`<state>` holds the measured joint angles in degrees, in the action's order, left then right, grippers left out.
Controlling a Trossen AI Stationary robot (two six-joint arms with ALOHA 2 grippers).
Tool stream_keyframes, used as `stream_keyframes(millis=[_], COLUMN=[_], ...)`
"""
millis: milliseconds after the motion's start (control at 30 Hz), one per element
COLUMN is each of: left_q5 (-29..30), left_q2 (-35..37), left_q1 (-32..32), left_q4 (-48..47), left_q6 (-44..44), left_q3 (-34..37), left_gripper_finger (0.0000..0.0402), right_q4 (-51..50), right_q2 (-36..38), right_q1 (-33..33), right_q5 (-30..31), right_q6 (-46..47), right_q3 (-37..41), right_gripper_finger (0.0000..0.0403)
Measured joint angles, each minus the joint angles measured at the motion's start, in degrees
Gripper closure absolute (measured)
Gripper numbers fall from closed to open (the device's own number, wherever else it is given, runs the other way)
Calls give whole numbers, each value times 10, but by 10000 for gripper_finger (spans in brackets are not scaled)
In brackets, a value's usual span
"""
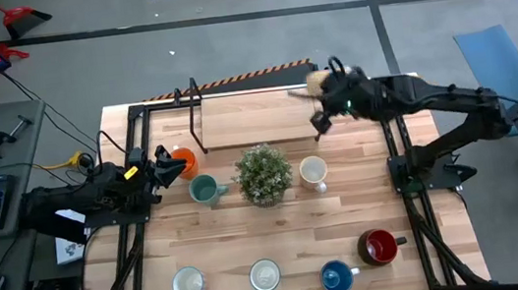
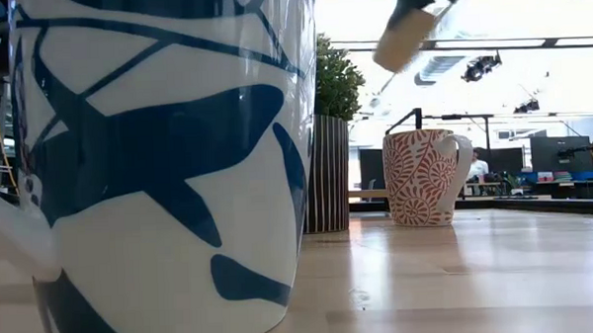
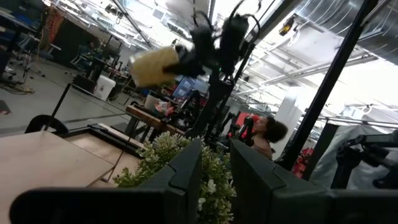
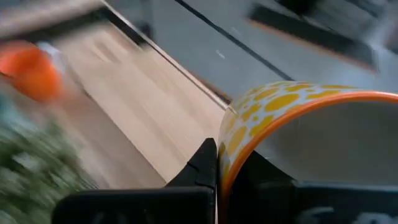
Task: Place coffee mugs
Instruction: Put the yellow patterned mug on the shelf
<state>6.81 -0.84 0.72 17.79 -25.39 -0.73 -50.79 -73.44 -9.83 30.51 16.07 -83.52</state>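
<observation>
A cream-and-yellow spotted mug (image 4: 298,134) rides above the counter's (image 1: 237,128) far right corner — rim pinched by the right gripper's (image 1: 324,90) fingers, apparently for carrying. The left gripper (image 1: 156,169) waits beside the orange mug (image 1: 183,161), fingers narrowly apart, empty.

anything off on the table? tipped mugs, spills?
Nothing stands out. No spill or toppled mug on the wooden table. The only mug off it is the yellow-spotted cream mug, gripped at its rim by the right gripper above the far edge.
</observation>
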Motion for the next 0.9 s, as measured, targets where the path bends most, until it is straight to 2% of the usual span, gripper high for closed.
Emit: stream_keyframes(millis=[100, 167, 433, 533, 733, 900], left_q5=[0, 0, 0, 0, 0, 0], left_q2=[0, 0, 0, 0, 0, 0], left_q1=[0, 0, 0, 0, 0, 0], left_q4=[0, 0, 0, 0, 0, 0], left_q6=[0, 0, 0, 0, 0, 0], left_q3=[0, 0, 0, 0, 0, 0], left_gripper_finger=[326, 326, 326, 326, 326, 326], right_q4=[91, 118, 116, 69, -61, -138], right_q2=[-28, -53, -215, -285, -406, -454], right_q1=[-43, -71, -163, -188, -215, -216], right_q5=[-86, -126, -256, -277, -275, -279], right_q6=[-72, -100, -181, -206, -252, -269], right_q3=[-14, -26, -140, -212, -345, -368], right_gripper_finger=[402, 402, 402, 403, 403, 403])
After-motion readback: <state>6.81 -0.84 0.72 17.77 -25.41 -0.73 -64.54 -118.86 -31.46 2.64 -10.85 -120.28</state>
